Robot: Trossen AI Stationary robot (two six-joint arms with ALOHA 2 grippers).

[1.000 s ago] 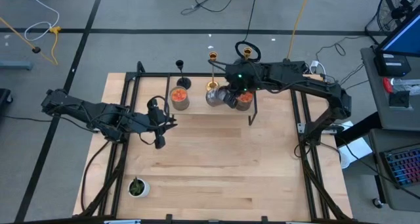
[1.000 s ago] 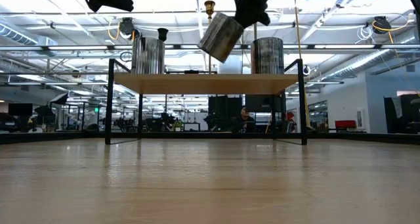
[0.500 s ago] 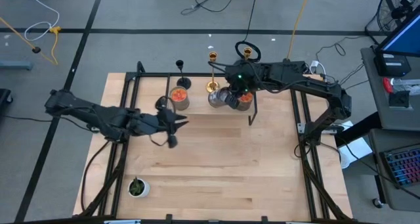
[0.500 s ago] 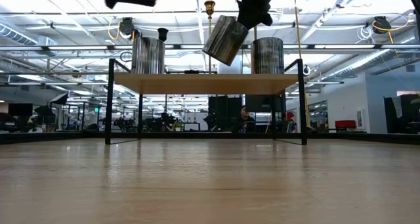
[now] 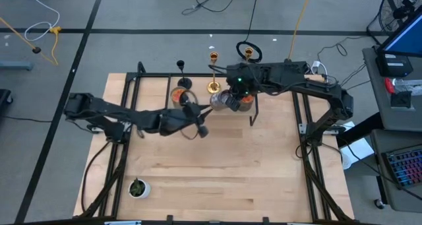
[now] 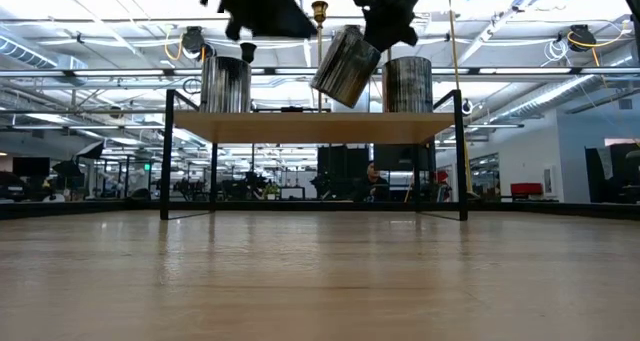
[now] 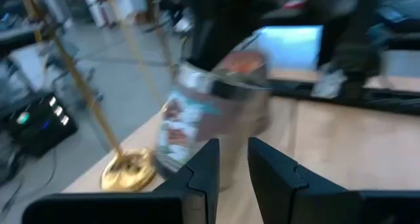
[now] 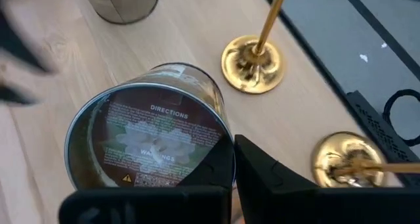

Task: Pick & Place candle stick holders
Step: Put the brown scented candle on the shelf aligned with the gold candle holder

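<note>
Over the raised wooden shelf at the far end of the counter: both arms gather, seen from above.

Counter: pale wooden counter (image 5: pixel 231 179) with a black-framed raised wooden shelf (image 6: pixel 315 127) along its far edge.

Right hand: right hand (image 5: pixel 232 98) holds a silver metal tin with a printed label (image 8: pixel 152 142) off the shelf, tilted, its fingers pinching the tin's rim.

Tin: label end faces the right wrist camera; in the low view the tin (image 6: pixel 346 65) hangs slanted above the shelf.

Left hand: left hand (image 5: pixel 196 123) reaches across toward the tin, near it but apart; its fingers (image 7: pixel 200 178) stand slightly spread with nothing between them.

Gold candlesticks: first tall slender shiny gold candlestick with round flared base (image 5: pixel 213 72) stands upright on the shelf just beside the lifted tin; second tall gold candlestick (image 5: pixel 248 53) stands farther back, to the right arm's side.

Black candlestick: short black candlestick (image 5: pixel 182 76) stands upright on the shelf, toward the left arm's side.

Other tins: second silver tin with an orange top (image 5: pixel 178 97) stands near the black candlestick; a third tin (image 6: pixel 407 84) stands on the shelf under the right arm, possibly of the same kind, though mostly hidden from above.

Plant: small green plant in a white pot (image 5: pixel 137 187) sits at the counter's near left corner, well apart from everything else.
</note>
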